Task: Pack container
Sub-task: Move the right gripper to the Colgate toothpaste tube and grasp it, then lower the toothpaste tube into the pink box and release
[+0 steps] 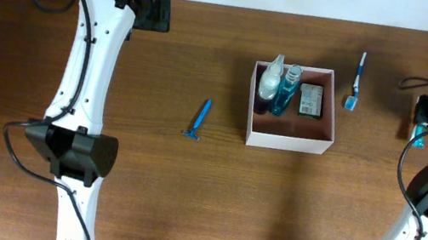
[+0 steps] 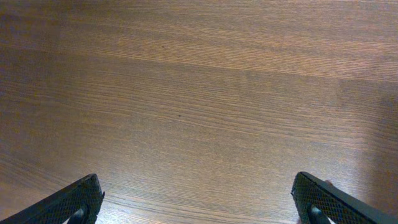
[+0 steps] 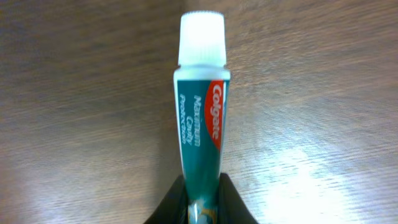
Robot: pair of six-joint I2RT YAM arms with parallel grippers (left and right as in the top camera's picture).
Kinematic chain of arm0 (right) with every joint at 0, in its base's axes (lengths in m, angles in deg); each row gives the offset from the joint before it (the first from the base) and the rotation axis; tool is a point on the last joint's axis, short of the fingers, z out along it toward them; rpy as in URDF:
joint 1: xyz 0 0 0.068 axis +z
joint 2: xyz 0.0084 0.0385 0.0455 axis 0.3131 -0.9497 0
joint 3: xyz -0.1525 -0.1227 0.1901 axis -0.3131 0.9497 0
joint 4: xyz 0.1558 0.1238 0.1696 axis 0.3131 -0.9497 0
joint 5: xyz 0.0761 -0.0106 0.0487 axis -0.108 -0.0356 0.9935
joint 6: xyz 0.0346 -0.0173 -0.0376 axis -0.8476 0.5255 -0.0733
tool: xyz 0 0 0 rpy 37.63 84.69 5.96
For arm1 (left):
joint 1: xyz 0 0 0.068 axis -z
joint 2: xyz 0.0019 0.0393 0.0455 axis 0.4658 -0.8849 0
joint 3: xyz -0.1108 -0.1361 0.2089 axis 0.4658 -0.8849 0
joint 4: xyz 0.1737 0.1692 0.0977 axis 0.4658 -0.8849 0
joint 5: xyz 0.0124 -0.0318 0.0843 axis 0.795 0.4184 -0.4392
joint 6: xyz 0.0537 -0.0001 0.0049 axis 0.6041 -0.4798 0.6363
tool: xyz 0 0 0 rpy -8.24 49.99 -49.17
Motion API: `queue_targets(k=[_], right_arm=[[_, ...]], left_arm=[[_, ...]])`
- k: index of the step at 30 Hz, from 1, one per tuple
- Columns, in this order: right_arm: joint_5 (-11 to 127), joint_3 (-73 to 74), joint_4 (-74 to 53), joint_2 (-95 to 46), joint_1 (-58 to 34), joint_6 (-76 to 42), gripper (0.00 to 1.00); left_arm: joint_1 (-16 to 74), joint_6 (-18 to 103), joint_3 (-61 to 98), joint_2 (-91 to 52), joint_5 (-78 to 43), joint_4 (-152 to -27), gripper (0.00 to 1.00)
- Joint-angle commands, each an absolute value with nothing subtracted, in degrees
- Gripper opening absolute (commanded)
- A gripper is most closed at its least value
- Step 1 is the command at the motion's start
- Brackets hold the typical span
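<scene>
The container (image 1: 288, 140), a square shallow box with thin white walls and a reddish-brown inside, stood on the surface (image 1: 185, 193) slightly right of the middle, with two bottles (image 1: 285, 93) and a green packet (image 1: 312, 101) in its far half. The left pincer (image 2: 199, 208) hung wide apart over the surface at the far left, while the right pincer (image 3: 202, 196), near the right edge, was clamped on the tail of a toothpaste tube (image 3: 202, 118).

Brown woodgrain table (image 1: 186, 185), soft glare
</scene>
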State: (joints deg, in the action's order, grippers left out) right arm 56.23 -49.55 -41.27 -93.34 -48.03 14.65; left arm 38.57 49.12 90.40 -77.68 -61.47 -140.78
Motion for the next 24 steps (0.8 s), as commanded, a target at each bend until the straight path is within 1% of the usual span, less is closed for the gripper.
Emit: queue_targets(k=[1,6,10,24], right_arm=[[58.1,-58.8,-46.4,-92.9,-47.0,13.8,0.11],[60.7,-71.7,-58.7,-92.5,-43.5,8.1,0.11],[67.7,-77.2,-63.1,-92.4,-39.7,7.4,0.11],[67.5,-77.9,-73.6,-92.3,-25.7,6.3,0.11]], left_arm=[[38.5,49.4,90.4,-77.3,-62.1,-140.6,0.99],[38.5,49.4,90.4,-77.3,-62.1,-140.6,0.99],[38.5,49.4,90.4,-77.3,-62.1,-140.6,0.99],[38.5,49.4,90.4,-77.3,-62.1,-140.6,0.99]])
